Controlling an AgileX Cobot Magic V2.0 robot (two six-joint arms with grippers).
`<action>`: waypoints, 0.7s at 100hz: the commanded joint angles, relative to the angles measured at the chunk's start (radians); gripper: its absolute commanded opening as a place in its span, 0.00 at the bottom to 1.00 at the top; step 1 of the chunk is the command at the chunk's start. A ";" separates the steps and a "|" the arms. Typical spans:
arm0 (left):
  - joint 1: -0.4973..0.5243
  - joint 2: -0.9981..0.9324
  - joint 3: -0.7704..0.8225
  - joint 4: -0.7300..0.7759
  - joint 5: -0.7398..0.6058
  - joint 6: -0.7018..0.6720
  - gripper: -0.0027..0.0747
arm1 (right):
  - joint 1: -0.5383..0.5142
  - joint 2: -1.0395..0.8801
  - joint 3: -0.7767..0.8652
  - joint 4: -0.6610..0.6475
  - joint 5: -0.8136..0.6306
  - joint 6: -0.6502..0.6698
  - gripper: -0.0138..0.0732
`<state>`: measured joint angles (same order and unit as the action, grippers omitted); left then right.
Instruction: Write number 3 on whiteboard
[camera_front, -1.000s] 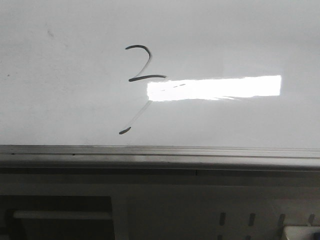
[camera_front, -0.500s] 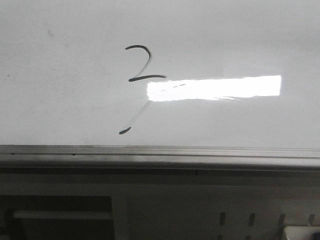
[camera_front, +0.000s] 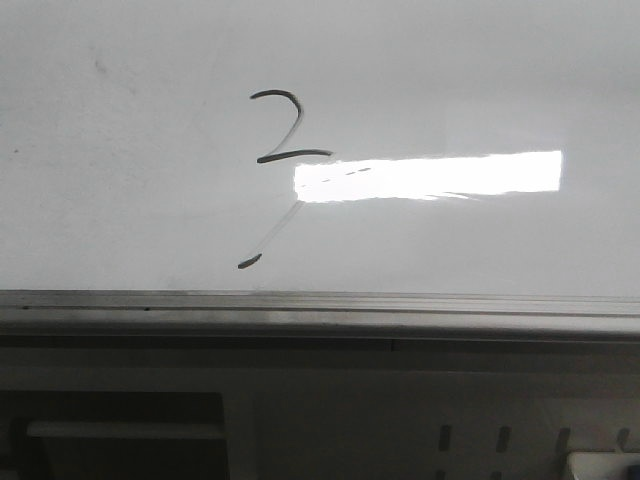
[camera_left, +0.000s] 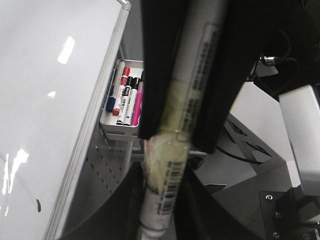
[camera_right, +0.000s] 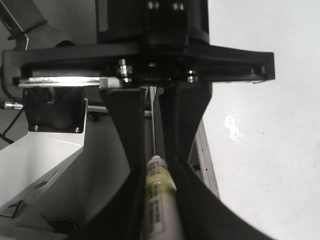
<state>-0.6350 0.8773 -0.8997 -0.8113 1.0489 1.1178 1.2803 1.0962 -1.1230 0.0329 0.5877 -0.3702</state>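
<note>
The large glossy white whiteboard with its grey metal edge rail fills the front view; neither arm shows there, so which is nearer cannot be told. The thin dark hand-drawn number 3 stands left of centre, long axis upright, its faint tail ending just above the rail. The left gripper clamps a taped white marker; the right gripper clamps the same taped marker, off the surface.

A bright rectangular light reflection is thrown across the glossy surface. Below, a perforated grey metal panel is seen. A small white tray is hung on a similar panel, and coloured markers are stored inside it.
</note>
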 joint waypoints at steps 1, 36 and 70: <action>-0.003 0.000 -0.032 -0.104 -0.092 -0.039 0.01 | 0.009 -0.020 -0.028 0.014 -0.080 -0.009 0.39; -0.003 0.000 0.008 -0.093 -0.263 -0.132 0.01 | -0.054 -0.089 -0.030 -0.048 -0.086 0.014 0.71; -0.003 0.022 0.206 -0.124 -0.838 -0.338 0.01 | -0.275 -0.291 -0.023 -0.048 -0.023 0.133 0.29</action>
<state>-0.6371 0.8946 -0.7092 -0.8718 0.3962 0.8214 1.0502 0.8477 -1.1230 -0.0174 0.6017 -0.2664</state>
